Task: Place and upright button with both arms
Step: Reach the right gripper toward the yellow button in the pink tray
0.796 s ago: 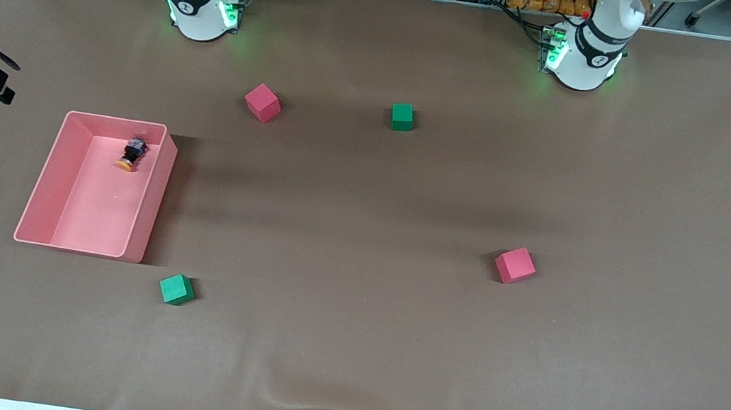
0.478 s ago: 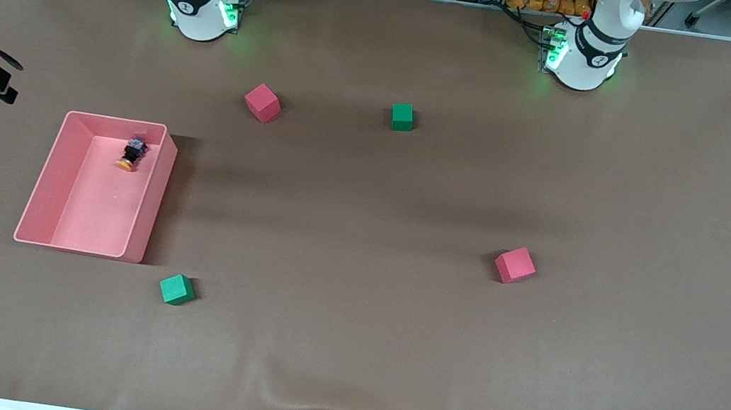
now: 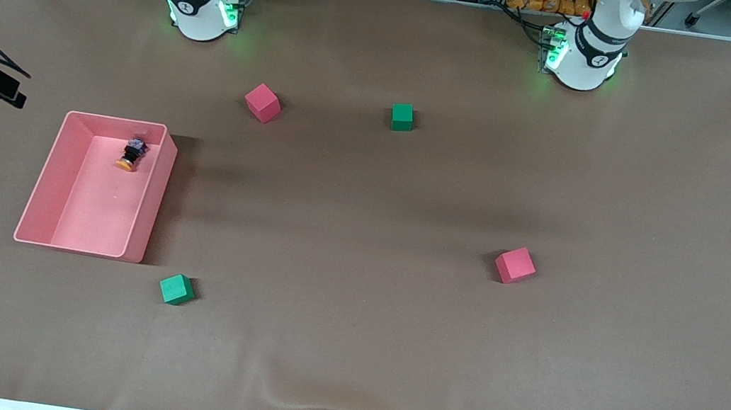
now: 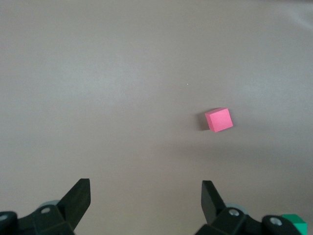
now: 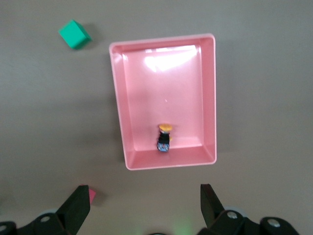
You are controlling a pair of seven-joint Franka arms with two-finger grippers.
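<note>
Right wrist view gives the best look at things: the button [image 5: 164, 137] lies on its side in the pink bin [image 5: 121, 122], near the end wall closest to the robots' bases, orange cap pointing down the bin toward the front camera. The right gripper [image 5: 145, 203] hangs high over that end of the bin with its jaws spread wide and nothing in them. The left gripper [image 4: 146, 198] is just as wide and empty, up over bare table [image 3: 352, 303] with a red cube [image 4: 218, 120] below it; that arm looks to be waiting.

So the step in hand is probably the right arm going down for the pick. To do it well, the descent should line up over the black body, with the jaws turned so they close across the body and not along cap to base. The button sits close to the end wall, so the finger on that side needs room to slip in without catching the rim. A low, centred grip on the body should leave the cap free for the left arm to take or nudge upright later.

Compared with the earlier front frames, nothing on the table has budged: button, bin and all four cubes sit the same. Only the dark piece at the picture's edge, at the right arm's end, has shifted a little.
</note>
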